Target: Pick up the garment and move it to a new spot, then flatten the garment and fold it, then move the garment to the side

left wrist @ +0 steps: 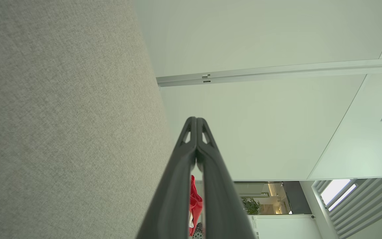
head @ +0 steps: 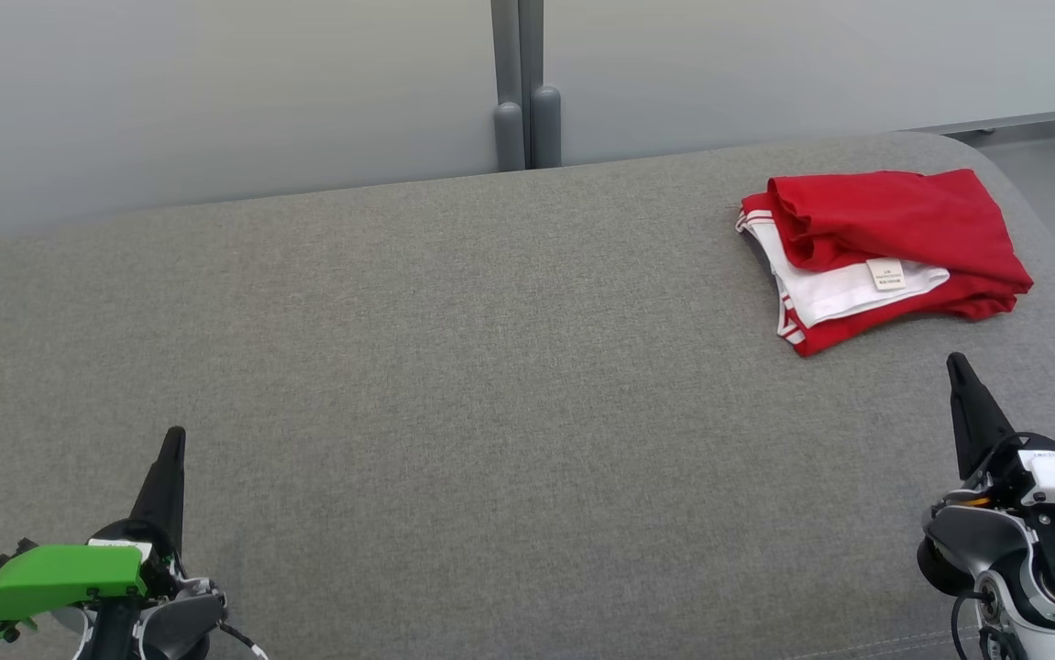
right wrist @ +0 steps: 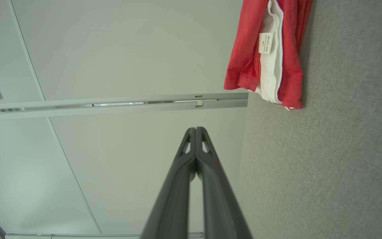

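Observation:
A folded red garment (head: 884, 252) with white trim and a small white label lies at the far right of the grey upholstered surface (head: 454, 367). In the right wrist view the garment (right wrist: 270, 53) sits at the top, well apart from the fingertips. My right gripper (head: 956, 362) is shut and empty, hovering near the front right, below the garment. At the front left my left gripper (head: 176, 434) is shut too, holding nothing. A red sliver of the garment (left wrist: 194, 205) peeks between the left fingers (left wrist: 177, 186), far away.
A pale wall with a grey vertical post (head: 518, 87) runs behind the surface. The surface rounds off at its far right corner (head: 976, 147), with grey floor beyond. Wide bare fabric stretches between the two grippers.

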Robot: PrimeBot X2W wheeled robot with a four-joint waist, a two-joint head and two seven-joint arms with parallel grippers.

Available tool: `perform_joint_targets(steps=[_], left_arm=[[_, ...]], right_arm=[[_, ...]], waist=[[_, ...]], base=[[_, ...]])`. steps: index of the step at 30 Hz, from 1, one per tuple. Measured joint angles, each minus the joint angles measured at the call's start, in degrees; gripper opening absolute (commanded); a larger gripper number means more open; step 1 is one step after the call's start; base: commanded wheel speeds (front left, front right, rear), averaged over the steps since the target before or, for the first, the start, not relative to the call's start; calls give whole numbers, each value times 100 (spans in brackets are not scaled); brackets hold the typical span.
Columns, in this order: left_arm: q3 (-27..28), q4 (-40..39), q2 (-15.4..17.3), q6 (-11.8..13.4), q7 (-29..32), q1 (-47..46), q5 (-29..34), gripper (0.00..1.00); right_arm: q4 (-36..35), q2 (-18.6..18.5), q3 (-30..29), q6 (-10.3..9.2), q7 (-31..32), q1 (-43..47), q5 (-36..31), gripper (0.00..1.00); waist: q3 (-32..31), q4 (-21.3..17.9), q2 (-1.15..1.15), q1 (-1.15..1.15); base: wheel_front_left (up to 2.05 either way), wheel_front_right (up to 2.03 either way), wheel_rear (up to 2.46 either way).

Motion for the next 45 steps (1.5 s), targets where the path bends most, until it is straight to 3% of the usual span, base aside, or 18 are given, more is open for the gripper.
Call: perform_joint_targets(steps=[45], left_arm=[[4, 77, 0, -78, 30, -33, 0, 0]], right_arm=[[22, 1, -5, 32, 31, -26, 0, 0]], waist=[[-5, 1, 0, 0]], base=[[0, 0, 0]])
